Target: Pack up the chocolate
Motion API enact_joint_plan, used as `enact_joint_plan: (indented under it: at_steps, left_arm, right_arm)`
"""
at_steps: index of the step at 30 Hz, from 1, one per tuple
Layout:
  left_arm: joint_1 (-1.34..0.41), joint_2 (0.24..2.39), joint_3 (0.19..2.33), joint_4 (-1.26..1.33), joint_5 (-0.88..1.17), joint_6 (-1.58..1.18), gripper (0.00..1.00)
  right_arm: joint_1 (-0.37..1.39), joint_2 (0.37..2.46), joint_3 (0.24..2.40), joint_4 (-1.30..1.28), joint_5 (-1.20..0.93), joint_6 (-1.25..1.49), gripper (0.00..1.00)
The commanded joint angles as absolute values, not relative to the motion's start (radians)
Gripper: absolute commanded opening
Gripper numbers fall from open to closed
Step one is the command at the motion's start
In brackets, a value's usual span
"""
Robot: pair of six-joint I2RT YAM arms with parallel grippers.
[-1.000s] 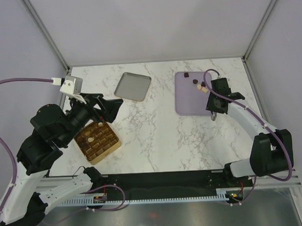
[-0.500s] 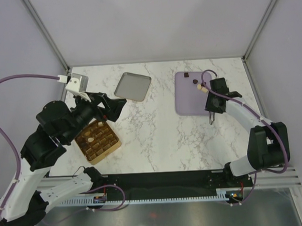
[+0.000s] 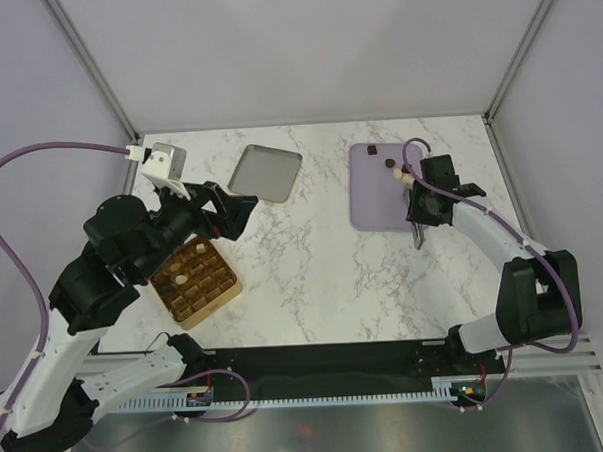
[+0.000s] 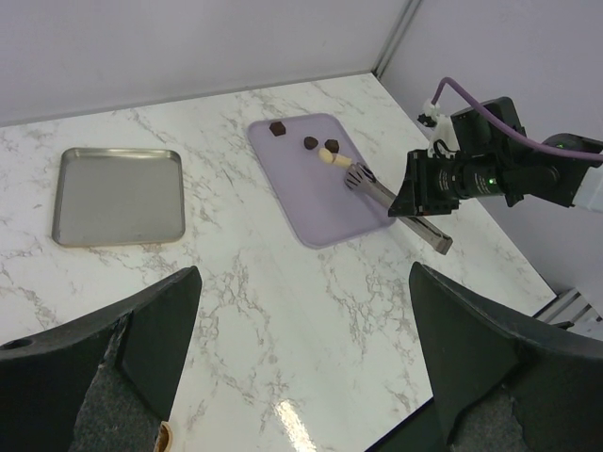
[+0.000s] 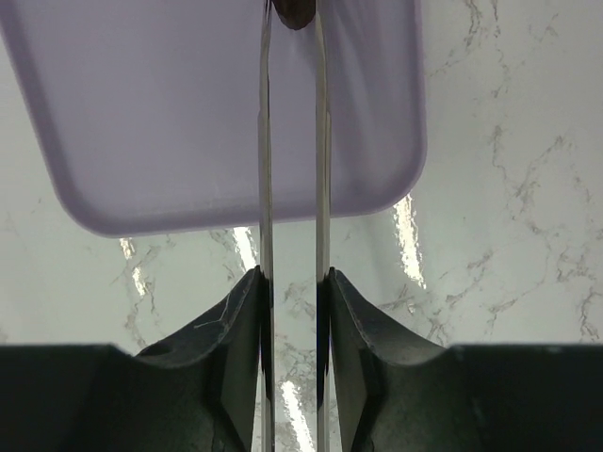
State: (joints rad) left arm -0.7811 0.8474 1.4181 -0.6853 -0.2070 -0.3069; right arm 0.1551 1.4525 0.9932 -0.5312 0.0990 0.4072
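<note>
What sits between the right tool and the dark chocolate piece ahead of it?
The metal tongs clamped in the right tool, their two arms reaching over the lilac tray to the dark chocolate piece; the right wrist view shows it.

Left arm [image 3: 111, 262] and right arm [image 3: 494, 234] are of like build: bulky matt-black joint housings joined by smooth white tubular links, each trailed by a thin purple cable [image 3: 78, 146]. The left wrist bears a small white-and-grey box camera [image 3: 162, 162] on a white bracket. Left gripper [image 4: 301, 273] has broad, black, wedge-shaped fingers [image 4: 141, 348] with a grainy face, and the right gripper [image 5: 292, 275] has black, wedge-shaped fingers [image 5: 236, 330] of the same kind.
</note>
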Motion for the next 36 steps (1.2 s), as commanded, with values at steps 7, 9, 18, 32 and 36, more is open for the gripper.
enact_joint_plan:
  at_steps: [7,9,18,32,36]
  left_arm:
    - [-0.781,0.87,1.466,-0.658,-0.196,-0.31,1.0]
    - [-0.781,0.874,1.468,-0.657,-0.198,-0.308,1.0]
    - [-0.781,0.859,1.491,-0.653,-0.242,-0.302,1.0]
    - [-0.781,0.839,1.584,-0.638,-0.298,-0.293,0.99]
    - [-0.781,0.83,1.595,-0.629,-0.31,-0.281,0.99]
  right_arm:
    - [0.267,1.373,1.06,-0.532,0.04,0.434,0.34]
    - [0.302,1.382,1.077,-0.526,0.043,0.452,0.34]
    - [0.615,1.471,1.192,-0.405,0.017,0.546,0.33]
    - [1.012,1.868,1.543,-0.264,-0.106,0.561,0.33]
    - [1.063,1.936,1.597,-0.262,-0.141,0.546,0.33]
